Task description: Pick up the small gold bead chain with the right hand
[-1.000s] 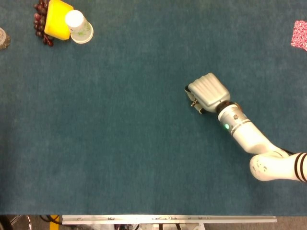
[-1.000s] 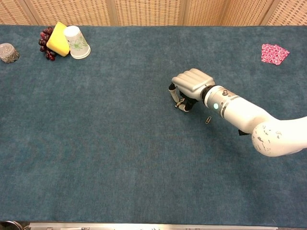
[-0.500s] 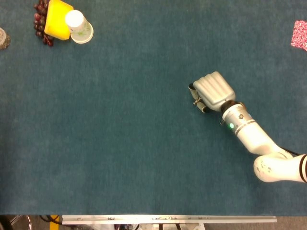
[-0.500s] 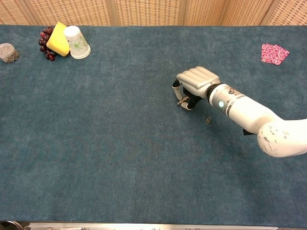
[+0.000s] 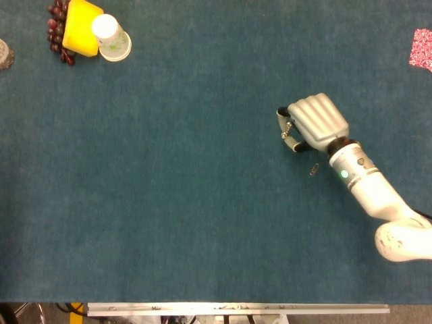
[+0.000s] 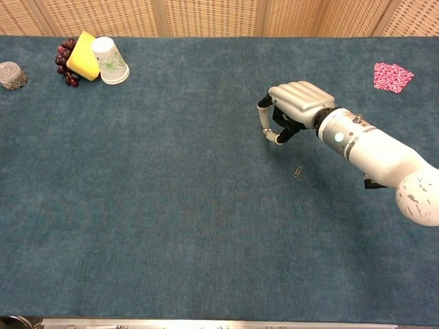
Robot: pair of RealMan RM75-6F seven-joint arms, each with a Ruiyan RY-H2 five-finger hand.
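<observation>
Under my right hand (image 6: 293,110) the fingers were curled in, and I judged the small gold chain (image 5: 286,126) was pinched at their tips, though it showed too small to be sure. Near the wrist lay a paperclip (image 6: 297,172). Next I needed a steady lift, keeping the pinch firm.

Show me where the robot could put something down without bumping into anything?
Most of the blue table is bare: the whole middle and near side, from the cup across to the right hand. Avoid the small clip just below the hand. It is crowded in the far left corner, where the cup, yellow block and grapes huddle together.
</observation>
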